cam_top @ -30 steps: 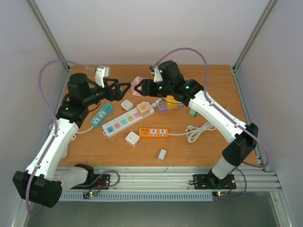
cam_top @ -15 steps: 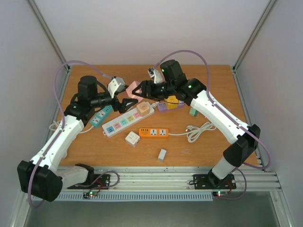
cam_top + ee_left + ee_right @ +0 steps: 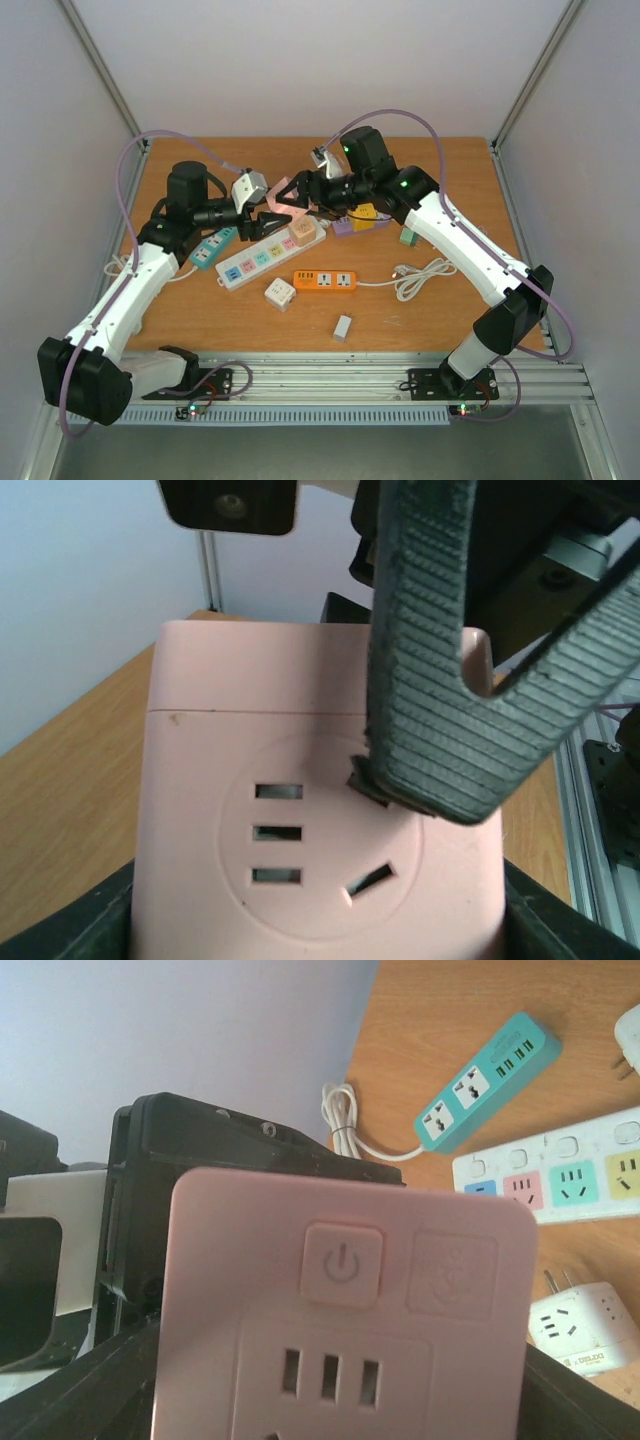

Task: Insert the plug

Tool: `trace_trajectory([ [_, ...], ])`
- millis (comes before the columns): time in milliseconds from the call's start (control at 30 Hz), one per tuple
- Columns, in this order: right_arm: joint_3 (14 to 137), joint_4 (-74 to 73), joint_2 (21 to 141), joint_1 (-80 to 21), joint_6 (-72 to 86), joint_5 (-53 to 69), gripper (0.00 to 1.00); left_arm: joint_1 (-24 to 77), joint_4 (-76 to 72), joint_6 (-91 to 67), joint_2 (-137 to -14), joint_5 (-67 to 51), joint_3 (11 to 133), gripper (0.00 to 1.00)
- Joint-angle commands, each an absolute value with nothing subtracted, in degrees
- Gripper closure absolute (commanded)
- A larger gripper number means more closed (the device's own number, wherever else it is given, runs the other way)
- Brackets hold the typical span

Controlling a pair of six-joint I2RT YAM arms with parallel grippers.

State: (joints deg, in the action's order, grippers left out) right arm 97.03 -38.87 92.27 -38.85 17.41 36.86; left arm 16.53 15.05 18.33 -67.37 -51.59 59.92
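Observation:
A pink socket cube is held in the air above the white power strip. My right gripper is opening to let go of it. In the right wrist view the cube shows its power button and fills the space between the jaws. My left gripper has come in from the left. In the left wrist view its jaws sit tight against both sides of the cube. A ribbed right finger crosses the cube's socket face. The cube's plug pins are hidden.
On the table lie a teal strip, an orange strip, a white cube adapter, a small white adapter, a purple strip and a coiled white cable. A peach cube sits on the white strip.
My left gripper swung right and down from the back left and closed in around the pink cube. My right gripper carried the cube slightly left to meet it.

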Motion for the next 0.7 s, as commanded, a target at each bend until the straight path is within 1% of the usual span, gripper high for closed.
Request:
trace_trajectory([
  [0,98.5,-37.6,90.5,-39.2,19.6,37.9,0.21,16.7,14.0,25.3,-66.0,-55.8,59.6,0.56],
  [167,98.4,-37.9,91.5,-39.1,20.5,38.2,0.23,16.7,15.3,29.2,-66.0,-56.1,59.2,0.58],
  [233,98.3,-38.5,91.7,-39.2,20.5,37.8,0.29,16.8,15.6,29.8,-66.0,-56.7,58.9,0.58],
  [267,98.2,-38.3,91.8,-39.2,20.3,37.6,0.35,16.7,15.5,29.8,-66.0,-56.5,58.8,0.58],
  [300,98.1,-38.4,91.9,-39.2,20.0,37.4,0.44,16.7,15.7,29.7,-65.8,-55.8,58.8,0.54],
  [333,98.1,-38.6,92.0,-39.1,19.8,36.6,0.52,16.7,16.1,29.1,-65.6,-55.0,59.0,0.45],
  [367,98.1,-38.8,92.1,-39.1,19.1,35.7,0.56,16.8,16.0,28.4,-65.1,-53.9,59.1,0.34],
  [433,98.2,-39.1,92.2,-39.2,17.0,34.1,0.59,16.7,13.7,25.2,-63.7,-50.0,58.5,0.15],
  [467,98.2,-39.3,92.2,-39.1,14.9,33.0,0.60,16.7,12.7,22.4,-62.9,-47.9,58.2,0.08],
  [500,98.1,-39.4,92.3,-39.1,13.4,31.7,0.60,16.7,12.1,20.6,-62.2,-45.8,58.1,0.03],
  [533,98.1,-39.8,92.4,-39.1,11.6,30.1,0.60,16.7,11.4,19.3,-61.4,-42.8,58.0,0.01],
  [600,97.9,-39.6,92.9,-39.1,7.7,27.7,0.61,16.7,10.8,13.9,-60.1,-37.1,58.5,0.01],
  [667,96.5,-38.4,93.2,-39.2,4.6,25.7,0.61,16.7,13.9,11.3,-59.3,-32.7,60.4,0.01],
])
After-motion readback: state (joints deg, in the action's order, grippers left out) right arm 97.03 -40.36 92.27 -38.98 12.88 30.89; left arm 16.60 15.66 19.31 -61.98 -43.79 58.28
